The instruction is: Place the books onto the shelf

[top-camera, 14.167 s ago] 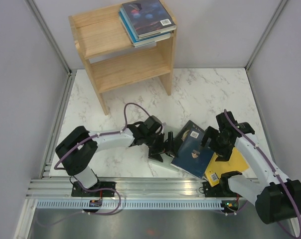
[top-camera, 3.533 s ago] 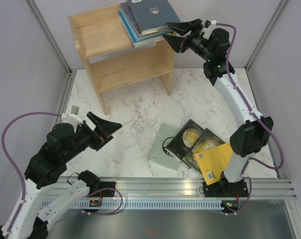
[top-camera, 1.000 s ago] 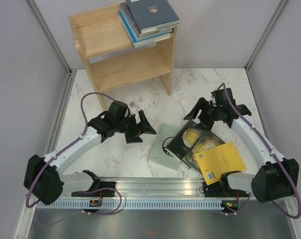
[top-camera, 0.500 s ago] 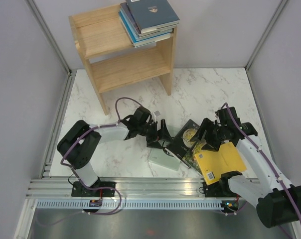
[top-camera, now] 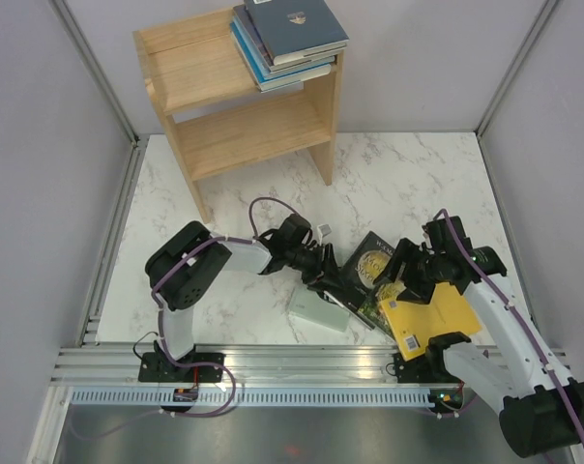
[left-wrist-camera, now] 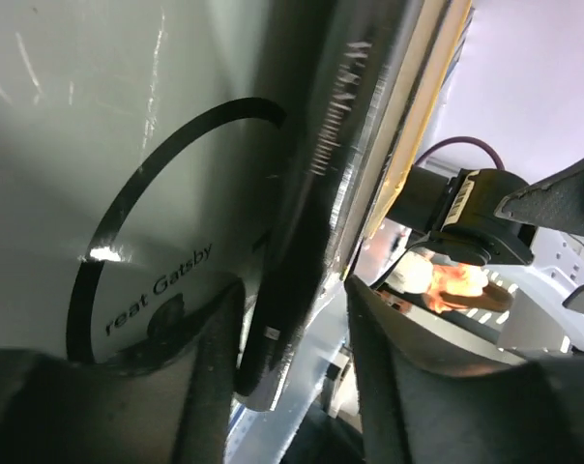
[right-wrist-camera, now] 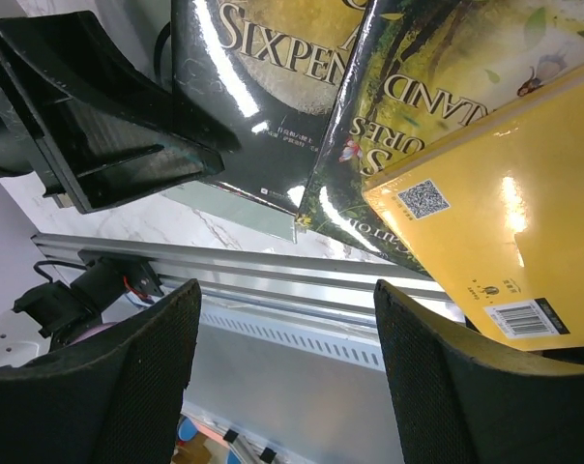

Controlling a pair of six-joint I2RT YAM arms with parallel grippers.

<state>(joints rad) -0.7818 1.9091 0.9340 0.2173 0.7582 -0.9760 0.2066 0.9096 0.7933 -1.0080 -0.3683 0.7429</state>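
Several books [top-camera: 287, 34] lie stacked on the right of the wooden shelf's [top-camera: 190, 68] top. On the table a black and gold book [top-camera: 367, 266] overlaps a pale "Great Gatsby" book [top-camera: 316, 311], beside a second dark book [top-camera: 381, 305] and a yellow book [top-camera: 432, 314]. My left gripper [top-camera: 329, 280] straddles the black book's spine [left-wrist-camera: 311, 193]. One finger [left-wrist-camera: 205, 377] lies against it and the other [left-wrist-camera: 398, 377] stands off with a gap. My right gripper [right-wrist-camera: 287, 290] hangs wide open above the dark book [right-wrist-camera: 418, 77] and the yellow book [right-wrist-camera: 505, 222], holding nothing.
The aluminium rail [top-camera: 302, 362] runs along the near table edge just below the books. The shelf's lower tier [top-camera: 253, 130] holds nothing. Grey walls close in both sides. The two grippers sit close together over the book pile.
My left gripper slid right onto the black book's edge and its jaws narrowed around the spine. The right gripper rose slightly near the yellow book, still wide.
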